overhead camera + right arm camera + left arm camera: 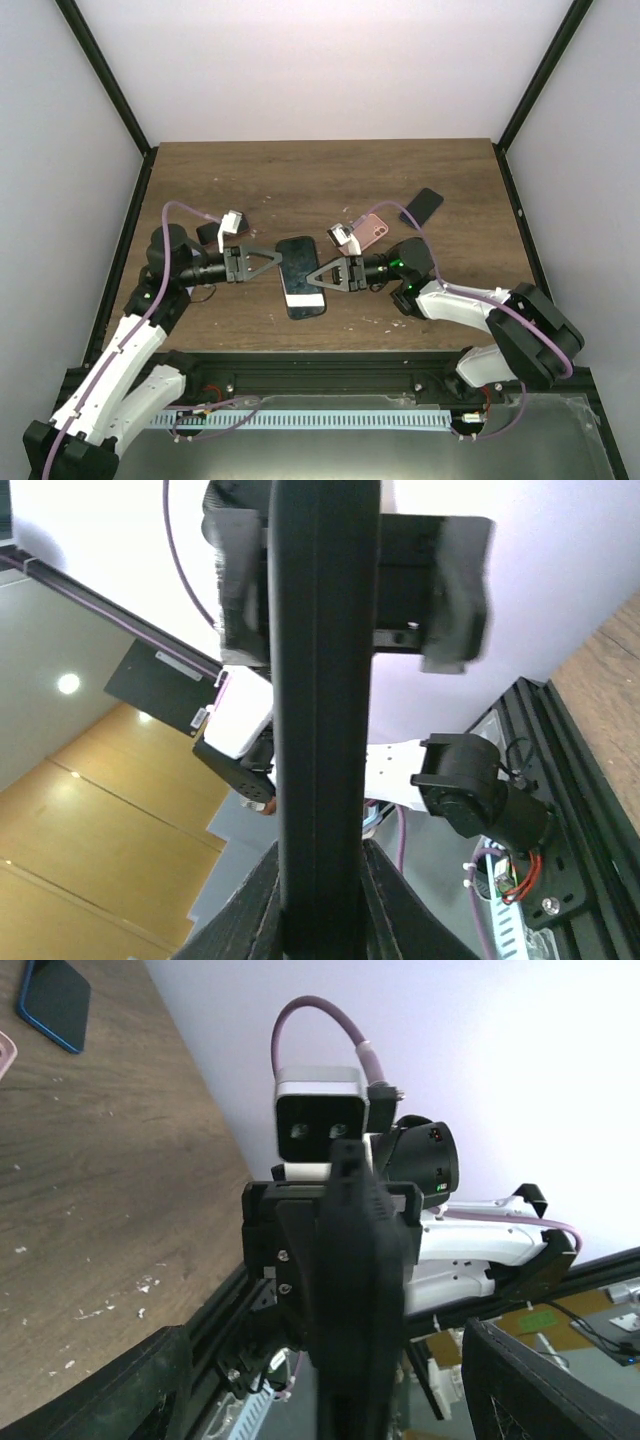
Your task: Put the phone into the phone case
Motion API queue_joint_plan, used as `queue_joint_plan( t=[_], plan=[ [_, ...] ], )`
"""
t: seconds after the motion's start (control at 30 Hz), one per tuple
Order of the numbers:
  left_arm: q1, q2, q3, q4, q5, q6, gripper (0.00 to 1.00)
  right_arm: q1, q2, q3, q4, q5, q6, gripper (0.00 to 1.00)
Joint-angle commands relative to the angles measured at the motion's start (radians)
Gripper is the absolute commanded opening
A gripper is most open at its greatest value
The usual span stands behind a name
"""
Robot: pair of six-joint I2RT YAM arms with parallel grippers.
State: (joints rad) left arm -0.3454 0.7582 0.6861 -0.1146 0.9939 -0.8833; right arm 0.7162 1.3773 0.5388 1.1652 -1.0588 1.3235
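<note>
A black phone [300, 275] with a white band near its lower end is held over the middle of the table, between my two grippers. My right gripper [318, 277] is shut on its right edge. In the right wrist view the fingers [255, 900] press both faces of the edge-on slab [320, 680]. My left gripper [278, 262] is open, with its jaws spread wide on either side of the phone's left edge [355, 1260] and not touching it. A pink phone case [372, 227] lies on the table behind the right gripper.
A dark phone with a blue rim [422, 207] lies at the back right and also shows in the left wrist view [55, 1000]. A small black object [208, 233] lies behind the left arm. Black frame rails run along the table's sides and near edge.
</note>
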Motion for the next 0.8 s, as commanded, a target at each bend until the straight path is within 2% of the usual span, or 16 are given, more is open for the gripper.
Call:
queue_joint_plan(
  t=[0.0,0.13,0.27,0.4,0.53,0.6,0.77],
  plan=[
    [0.006,-0.011,-0.044,0.181,0.054,-0.104,0.74,-0.003,-0.004,0.005,0.198,-0.019,0.078,0.15],
    [0.006,-0.013,-0.047,0.179,0.052,-0.099,0.74,0.0,-0.013,0.002,0.189,-0.012,0.073,0.15],
    [0.006,-0.013,-0.079,0.28,0.056,-0.172,0.66,0.009,0.001,0.008,0.196,-0.02,0.076,0.15],
    [0.006,-0.003,-0.135,0.419,0.056,-0.27,0.45,0.015,0.023,0.005,0.242,-0.019,0.104,0.16],
    [0.006,0.013,-0.154,0.458,0.052,-0.301,0.22,0.015,0.038,0.0,0.258,-0.021,0.112,0.18],
    [0.006,0.018,-0.148,0.437,0.04,-0.299,0.12,0.015,0.047,-0.004,0.258,-0.018,0.112,0.21],
    [0.007,0.021,-0.106,0.31,0.017,-0.229,0.0,0.015,0.061,-0.01,0.244,0.002,0.111,0.28]
  ],
)
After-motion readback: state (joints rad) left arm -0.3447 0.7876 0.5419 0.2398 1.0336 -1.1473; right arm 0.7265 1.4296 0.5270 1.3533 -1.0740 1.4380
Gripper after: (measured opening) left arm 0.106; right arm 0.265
